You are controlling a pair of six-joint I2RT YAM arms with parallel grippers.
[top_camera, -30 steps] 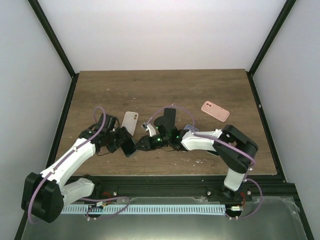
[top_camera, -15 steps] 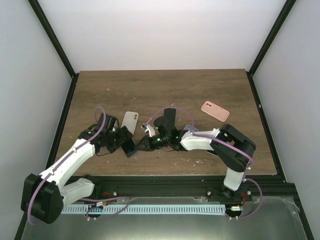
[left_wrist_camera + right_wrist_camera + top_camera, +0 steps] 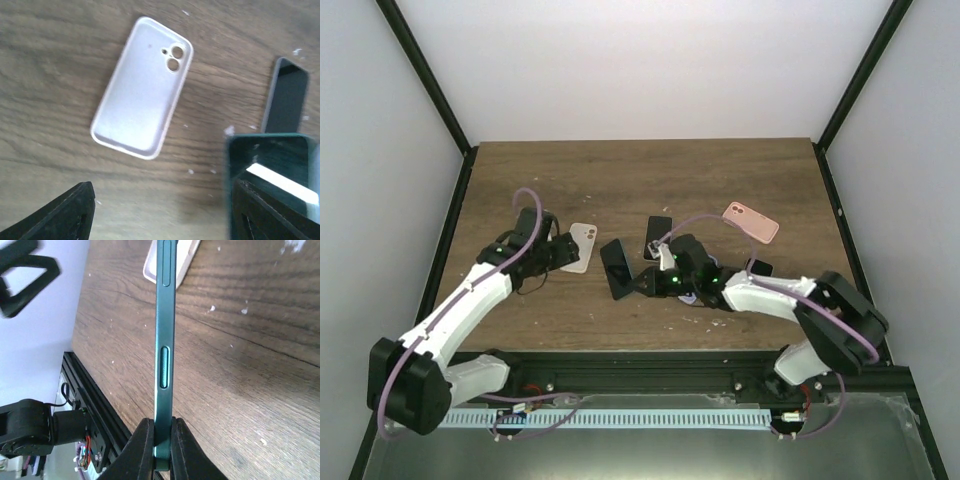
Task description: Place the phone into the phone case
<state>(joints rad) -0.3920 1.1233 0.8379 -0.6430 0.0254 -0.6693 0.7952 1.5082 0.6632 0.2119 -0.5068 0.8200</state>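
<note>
Brown wood-grain counter [image 3: 720,180] fills the floor of a white-walled booth with black frame posts. Left of the middle lies the white phone case [image 3: 142,87], flat with its hollow side up and its two camera holes toward the far end. The left pincer [image 3: 165,200] hovers over the near end of it with its jaws spread wide and nothing between them. Just right of the case, the right pincer [image 3: 162,440] is clamped on the bottom end of the green phone [image 3: 164,340], which it holds tilted above the counter, side buttons facing the wrist camera. The overhead view shows this phone as a dark slab between the two arms, close to the case but apart from it. A second dark phone [image 3: 658,237] lies flat just beyond it. A pink phone-shaped item [image 3: 750,222] rests well off to the right, toward the far side.
</note>
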